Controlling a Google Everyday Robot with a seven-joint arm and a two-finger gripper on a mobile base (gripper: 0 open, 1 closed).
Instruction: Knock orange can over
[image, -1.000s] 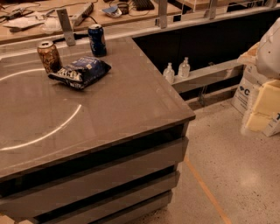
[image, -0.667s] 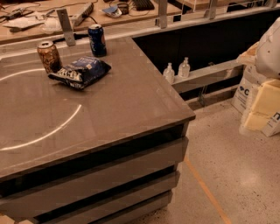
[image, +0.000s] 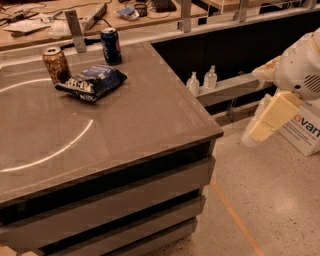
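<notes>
The orange can (image: 55, 64) stands upright at the far left of the grey table (image: 150, 130). It is orange-brown with a silver top. A dark blue chip bag (image: 92, 82) lies right beside it. My gripper (image: 262, 125) hangs at the right of the view, off the table's right edge and over the floor. It is a long way from the can and below the white arm (image: 300, 65).
A dark blue can (image: 111, 46) stands upright behind the bag, near the table's far edge. Two small clear bottles (image: 201, 80) sit on a low ledge to the right. A white cardboard box (image: 307, 131) stands on the floor by the arm. A cluttered wooden bench (image: 45, 22) runs behind the table.
</notes>
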